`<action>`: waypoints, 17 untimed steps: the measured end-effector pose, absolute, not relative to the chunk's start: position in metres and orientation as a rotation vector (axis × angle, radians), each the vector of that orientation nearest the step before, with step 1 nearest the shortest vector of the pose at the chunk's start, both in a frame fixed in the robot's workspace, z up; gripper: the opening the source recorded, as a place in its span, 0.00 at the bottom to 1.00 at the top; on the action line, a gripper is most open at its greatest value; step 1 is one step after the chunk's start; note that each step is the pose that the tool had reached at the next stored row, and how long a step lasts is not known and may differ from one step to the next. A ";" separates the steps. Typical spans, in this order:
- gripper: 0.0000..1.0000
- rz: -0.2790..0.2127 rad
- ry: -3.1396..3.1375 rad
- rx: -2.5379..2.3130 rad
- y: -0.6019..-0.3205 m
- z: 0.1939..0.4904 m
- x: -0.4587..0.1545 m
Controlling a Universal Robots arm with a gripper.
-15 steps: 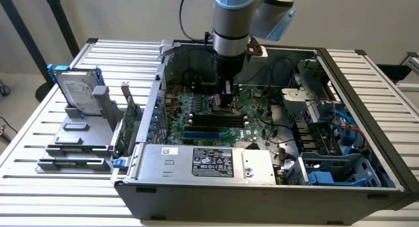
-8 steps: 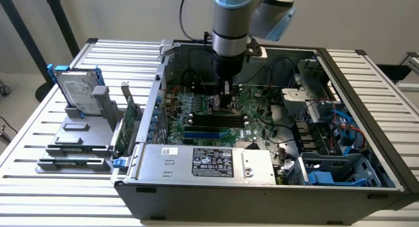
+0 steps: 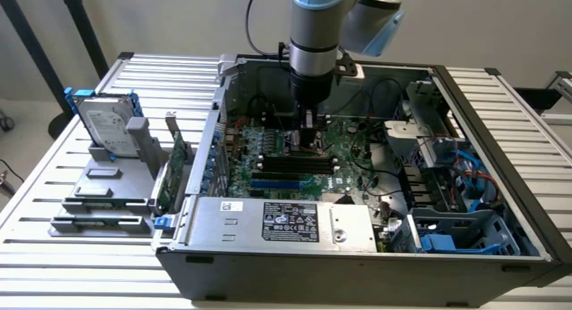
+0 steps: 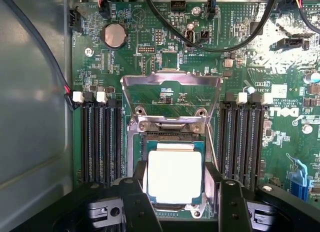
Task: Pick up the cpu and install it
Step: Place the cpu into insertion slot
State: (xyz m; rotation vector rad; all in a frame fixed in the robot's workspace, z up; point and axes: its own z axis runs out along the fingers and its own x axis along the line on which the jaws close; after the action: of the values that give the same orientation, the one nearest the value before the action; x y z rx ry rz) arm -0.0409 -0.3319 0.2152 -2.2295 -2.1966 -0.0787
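We see the gripper (image 4: 177, 174) closed on the cpu (image 4: 175, 178): its two black fingers (image 4: 136, 202) press on opposite side edges of the chip, and the silver top shines between them. The cpu is directly over the CPU socket (image 4: 170, 126), inside its metal frame and very low. We cannot tell whether it already sits on the contacts or hangs just above them. We judge that the pick-up is done and the placing is nearly done, while releasing the chip and locking it are left, because the load plate (image 4: 170, 81) stands open behind the socket and the thin retention lever (image 4: 214, 142) is not down. Room is narrow here. The memory slots (image 4: 97, 142) run just beside the socket on both sides, close to the fingers, and the open plate stands just behind the chip. Farther out on the motherboard (image 4: 280, 157) a black cable (image 4: 225, 48) crosses, and the grey case wall (image 4: 35, 117) rises beside the board. In the exterior view the arm (image 3: 313, 49) reaches straight down into the computer case (image 3: 224, 256).
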 end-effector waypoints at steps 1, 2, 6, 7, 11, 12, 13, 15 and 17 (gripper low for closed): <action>0.54 -0.077 -2.196 -2.231 -0.331 0.215 -0.041; 0.54 -0.075 -2.196 -2.233 -0.330 0.215 -0.041; 0.54 -0.071 -2.193 -2.240 -0.326 0.213 -0.041; 0.54 -0.071 -2.191 -2.243 -0.326 0.212 -0.041; 0.54 -0.066 -2.185 -2.253 -0.325 0.209 -0.041; 0.54 -0.066 -2.184 -2.255 -0.325 0.208 -0.041; 0.54 -0.065 -2.182 -2.258 -0.325 0.207 -0.041; 0.54 -0.064 -2.177 -2.264 -0.325 0.206 -0.041; 0.54 -0.063 -2.173 -2.269 -0.325 0.205 -0.041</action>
State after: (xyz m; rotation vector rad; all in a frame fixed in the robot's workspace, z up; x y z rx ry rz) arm -0.0412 -0.3254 0.2051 -2.2686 -2.1729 -0.0629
